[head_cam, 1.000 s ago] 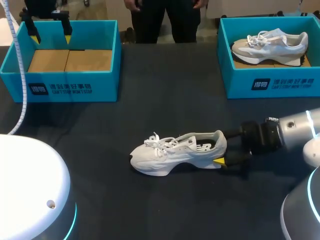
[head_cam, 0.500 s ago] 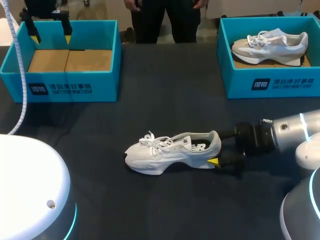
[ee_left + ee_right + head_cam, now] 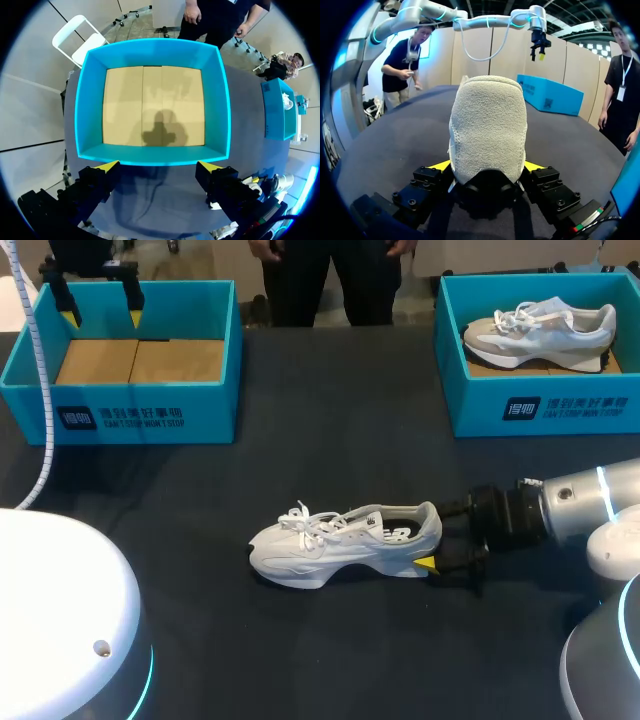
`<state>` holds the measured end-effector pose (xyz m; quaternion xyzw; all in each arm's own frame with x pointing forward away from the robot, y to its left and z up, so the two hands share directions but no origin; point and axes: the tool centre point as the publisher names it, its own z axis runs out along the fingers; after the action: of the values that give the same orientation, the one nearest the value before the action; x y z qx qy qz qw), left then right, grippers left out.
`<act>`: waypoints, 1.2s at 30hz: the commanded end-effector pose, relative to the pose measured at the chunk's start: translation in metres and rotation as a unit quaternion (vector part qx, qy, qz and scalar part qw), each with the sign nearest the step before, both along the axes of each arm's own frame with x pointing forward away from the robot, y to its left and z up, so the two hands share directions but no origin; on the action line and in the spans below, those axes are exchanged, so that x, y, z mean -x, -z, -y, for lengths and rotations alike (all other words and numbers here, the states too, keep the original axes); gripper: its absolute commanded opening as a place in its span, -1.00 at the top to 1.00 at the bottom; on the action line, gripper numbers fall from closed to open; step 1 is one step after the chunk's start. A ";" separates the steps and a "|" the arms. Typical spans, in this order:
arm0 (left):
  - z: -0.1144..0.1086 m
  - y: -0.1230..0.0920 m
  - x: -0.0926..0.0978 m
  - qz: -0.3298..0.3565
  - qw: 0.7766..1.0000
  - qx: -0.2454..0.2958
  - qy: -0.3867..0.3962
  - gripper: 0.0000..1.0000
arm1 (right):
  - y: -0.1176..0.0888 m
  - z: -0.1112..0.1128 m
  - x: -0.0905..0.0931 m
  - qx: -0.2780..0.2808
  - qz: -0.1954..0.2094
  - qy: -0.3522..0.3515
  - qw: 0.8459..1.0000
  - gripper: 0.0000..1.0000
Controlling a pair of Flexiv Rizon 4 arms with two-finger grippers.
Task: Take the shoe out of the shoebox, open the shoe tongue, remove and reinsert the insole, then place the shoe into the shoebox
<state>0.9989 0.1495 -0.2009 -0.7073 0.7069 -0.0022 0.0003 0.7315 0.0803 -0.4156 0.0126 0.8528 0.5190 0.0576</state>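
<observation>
Grip is the weak point: the right hand [image 3: 487, 170] is clenched on the padded heel of the white lace-up sneaker [image 3: 340, 545], whose toe points straight ahead of the fingers, sole on the dark worktop [image 3: 330, 420]. That soft collar may squash, letting the sneaker twist or slip once the tongue is pulled. The left hand [image 3: 157, 167] hangs released, the empty teal cardboard shoebox [image 3: 150, 45] just ahead of its fingers.

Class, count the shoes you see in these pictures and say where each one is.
2. One white shoe lies on the table, its heel gripped by the right hand. The other shoe rests in the blue box at the table's far right corner. None seems hidden.
</observation>
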 end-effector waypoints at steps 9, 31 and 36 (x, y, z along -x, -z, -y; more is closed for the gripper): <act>0.000 0.000 0.000 -0.001 1.000 0.000 0.000 -1.00 | 0.000 -0.004 0.000 0.003 0.000 0.001 1.000 1.00; 0.010 -0.004 0.044 -0.017 0.995 -0.017 -0.097 -1.00 | 0.000 -0.004 0.000 0.003 0.000 0.001 1.000 1.00; 0.023 -0.008 0.073 -0.017 0.995 -0.005 -0.096 -1.00 | 0.000 -0.004 0.000 0.003 0.000 0.001 1.000 1.00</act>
<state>0.9507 0.1279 -0.1958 -0.7732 0.6330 0.0320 -0.0200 0.7316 0.0804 -0.4156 0.0126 0.8528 0.5189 0.0576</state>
